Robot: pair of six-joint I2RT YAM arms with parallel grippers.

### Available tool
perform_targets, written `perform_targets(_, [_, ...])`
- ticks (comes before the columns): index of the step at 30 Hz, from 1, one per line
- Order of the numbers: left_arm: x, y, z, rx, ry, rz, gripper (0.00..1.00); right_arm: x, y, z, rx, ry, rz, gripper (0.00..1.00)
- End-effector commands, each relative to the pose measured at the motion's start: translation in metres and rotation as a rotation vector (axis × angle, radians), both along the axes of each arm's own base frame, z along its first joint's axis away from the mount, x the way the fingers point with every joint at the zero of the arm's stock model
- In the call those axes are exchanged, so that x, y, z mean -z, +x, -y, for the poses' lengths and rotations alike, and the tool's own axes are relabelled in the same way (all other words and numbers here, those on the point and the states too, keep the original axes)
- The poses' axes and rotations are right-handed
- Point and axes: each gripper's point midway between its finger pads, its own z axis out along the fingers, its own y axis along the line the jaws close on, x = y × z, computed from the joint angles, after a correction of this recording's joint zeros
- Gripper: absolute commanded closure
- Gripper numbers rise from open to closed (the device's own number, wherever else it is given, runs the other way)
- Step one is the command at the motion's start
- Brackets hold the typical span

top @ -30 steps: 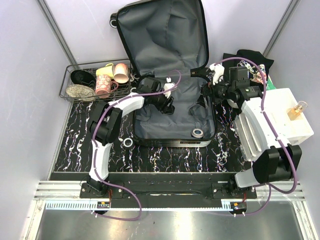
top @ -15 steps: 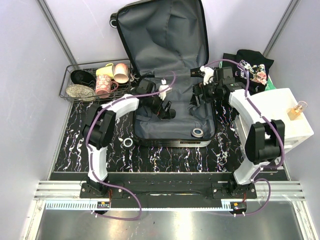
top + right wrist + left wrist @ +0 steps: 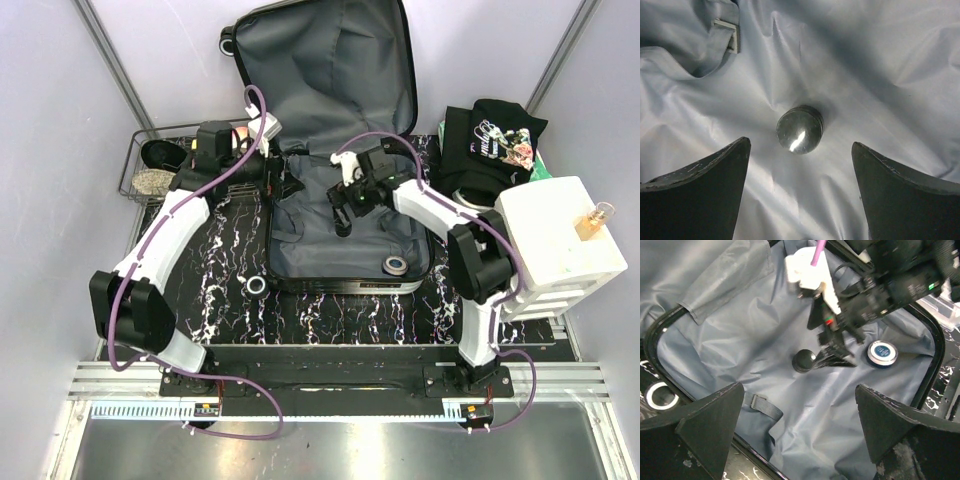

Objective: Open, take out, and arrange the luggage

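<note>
Unpacking step — luggage (image 3: 330, 70) open. Right gripper (image 3: 799, 143), jaws spread, hangs over a dark round item (image 3: 800, 129); left gripper (image 3: 799, 387) jaws likewise spread. Next: lower, then close.

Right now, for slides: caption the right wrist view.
Open right end effector above a dark round container on grey suitcase lining.

We see a black table (image 3: 330, 320) veined in white. At its centre lies the open suitcase (image 3: 300, 240), its lid raised toward 12 o'clock. A wire basket (image 3: 130, 165) sits at 10 o'clock. A small ring of tape (image 3: 256, 285) lies at 8 o'clock, near the suitcase's front corner. A folded black garment (image 3: 495, 135) rests at 2 o'clock, and a white bin (image 3: 555, 235) at 3 o'clock.
</note>
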Motion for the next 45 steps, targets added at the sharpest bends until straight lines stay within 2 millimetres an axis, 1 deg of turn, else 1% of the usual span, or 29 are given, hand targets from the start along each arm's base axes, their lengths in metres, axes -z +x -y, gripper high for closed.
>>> perform_targets(1, [0.012,-0.015,-0.001,-0.010,-0.019,-0.083,0.01,0.007,0.024,-0.006,0.066,-0.081,0.067,0.09])
perform_targets(2, [0.010,-0.015,-0.002,-0.010,-0.018,-0.076,0.01,0.008,0.026,-0.007,0.065,-0.076,0.064,0.10])
perform_targets(6, [0.006,-0.015,-0.004,-0.007,-0.007,-0.059,0.01,0.025,0.022,-0.013,0.050,-0.098,0.041,0.12])
perform_targets(8, [0.003,-0.014,-0.003,-0.003,-0.015,-0.052,0.01,0.031,0.020,-0.016,0.043,-0.105,0.036,0.13])
perform_targets(9, [0.003,-0.015,-0.002,-0.002,-0.020,-0.059,0.01,0.036,0.019,-0.017,0.038,-0.113,0.031,0.15])
perform_targets(15, [0.006,-0.012,-0.002,-0.012,-0.024,-0.074,0.01,0.049,0.017,-0.027,0.023,-0.127,0.025,0.21])
perform_targets(18, [0.007,-0.011,-0.002,-0.013,-0.022,-0.074,0.01,0.051,0.015,-0.033,0.014,-0.137,0.029,0.24])
perform_targets(19, [0.007,-0.012,-0.002,-0.011,-0.022,-0.073,0.01,0.051,0.017,-0.033,0.017,-0.140,0.035,0.27])
perform_targets(21, [0.008,-0.012,-0.002,-0.011,-0.021,-0.076,0.01,0.054,0.019,-0.031,0.023,-0.161,0.043,0.29])
perform_targets(24, [0.007,-0.012,-0.002,-0.007,-0.022,-0.071,0.01,0.055,0.021,-0.026,0.034,-0.195,0.051,0.37])
perform_targets(25, [0.006,-0.013,-0.001,-0.003,-0.022,-0.066,0.01,0.053,0.020,-0.024,0.035,-0.207,0.044,0.40])
perform_targets(26, [0.003,-0.012,-0.002,-0.004,-0.022,-0.058,0.01,0.050,0.019,-0.022,0.038,-0.217,0.043,0.45])
perform_targets(27, [0.003,-0.012,-0.001,-0.001,-0.021,-0.053,0.01,0.047,0.020,-0.020,0.046,-0.225,0.047,0.47])
perform_targets(28, [-0.001,-0.011,-0.001,-0.002,-0.021,-0.045,0.01,0.041,0.019,-0.018,0.048,-0.232,0.049,0.50])
perform_targets(29, [-0.002,-0.010,-0.001,-0.001,-0.023,-0.044,0.01,0.028,0.020,-0.016,0.052,-0.226,0.066,0.53])
perform_targets(31, [-0.003,-0.010,0.001,0.016,-0.032,-0.053,0.01,0.011,0.018,-0.013,0.035,-0.228,0.082,0.54])
perform_targets(32, [-0.003,-0.010,0.003,0.024,-0.036,-0.058,0.01,-0.009,0.019,-0.007,0.040,-0.212,0.106,0.55])
perform_targets(33, [0.000,-0.009,0.004,0.027,-0.042,-0.074,0.01,-0.019,0.017,-0.005,0.022,-0.191,0.105,0.62])
perform_targets(34, [-0.001,-0.007,0.006,0.029,-0.048,-0.078,0.01,-0.030,0.013,-0.001,0.018,-0.180,0.093,0.64])
perform_targets(35, [-0.002,-0.008,0.007,0.037,-0.054,-0.084,0.01,-0.052,0.011,0.004,0.016,-0.152,0.111,0.65])
perform_targets(36, [-0.003,-0.008,0.011,0.058,-0.068,-0.093,0.01,-0.063,0.009,0.011,0.007,-0.145,0.113,0.67])
perform_targets(37, [-0.004,-0.009,0.013,0.069,-0.076,-0.100,0.01,-0.076,0.003,0.018,0.001,-0.154,0.109,0.68])
perform_targets(38, [-0.006,-0.009,0.015,0.080,-0.085,-0.102,0.01,-0.099,-0.001,0.025,0.001,-0.146,0.143,0.68])
perform_targets(40, [-0.010,-0.010,0.020,0.106,-0.105,-0.100,0.01,-0.122,-0.004,0.049,0.030,-0.166,0.169,0.69])
perform_targets(41, [-0.010,-0.010,0.021,0.109,-0.107,-0.097,0.01,-0.144,-0.007,0.062,0.072,-0.163,0.206,0.69])
perform_targets(42, [-0.009,-0.010,0.024,0.113,-0.108,-0.095,0.01,-0.153,-0.003,0.087,0.135,-0.188,0.221,0.69])
perform_targets(43, [-0.007,-0.011,0.026,0.118,-0.106,-0.097,0.01,-0.160,-0.004,0.102,0.165,-0.202,0.239,0.70])
perform_targets(44, [-0.007,-0.011,0.027,0.120,-0.105,-0.092,0.01,-0.180,-0.009,0.121,0.193,-0.216,0.292,0.70])
perform_targets(45, [-0.005,-0.013,0.030,0.128,-0.104,-0.099,0.01,-0.185,-0.010,0.140,0.233,-0.244,0.305,0.71])
